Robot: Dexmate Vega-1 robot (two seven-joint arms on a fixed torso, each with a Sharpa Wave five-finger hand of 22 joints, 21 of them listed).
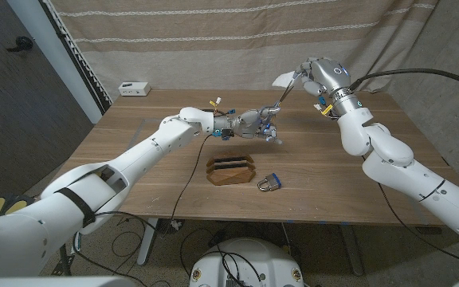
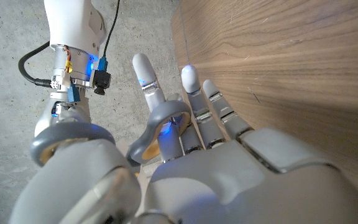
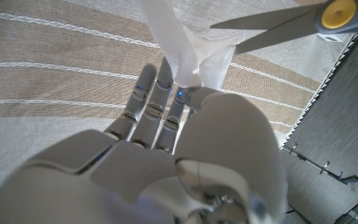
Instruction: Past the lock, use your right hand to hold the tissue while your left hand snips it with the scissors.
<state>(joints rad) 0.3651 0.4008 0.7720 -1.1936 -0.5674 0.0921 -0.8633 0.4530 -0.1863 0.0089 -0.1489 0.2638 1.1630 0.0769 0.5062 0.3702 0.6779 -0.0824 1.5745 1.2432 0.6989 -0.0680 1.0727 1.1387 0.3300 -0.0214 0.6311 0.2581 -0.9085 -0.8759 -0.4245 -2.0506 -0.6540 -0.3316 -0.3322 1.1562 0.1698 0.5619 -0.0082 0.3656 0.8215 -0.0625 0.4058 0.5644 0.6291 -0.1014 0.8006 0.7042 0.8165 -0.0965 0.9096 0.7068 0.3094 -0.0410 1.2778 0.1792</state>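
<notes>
Both hands meet beyond the lock (image 1: 268, 183): right hand (image 1: 319, 77) pinches the tissue (image 1: 284, 78) aloft, left hand (image 1: 249, 123) grips scissors (image 1: 281, 96), blades angled up, touching it

Matt wooden table (image 1: 357, 151), thin white paper tissue (image 3: 185, 50), bare metal scissors (image 3: 272, 28) blades, glossy padlock (image 1: 269, 184).

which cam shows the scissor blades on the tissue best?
Right wrist view: the open scissors close up, blades around the tissue that the right hand holds. Head view shows them small and distant, between the left hand and the right. Left wrist view shows just their grey handle loops.
</notes>
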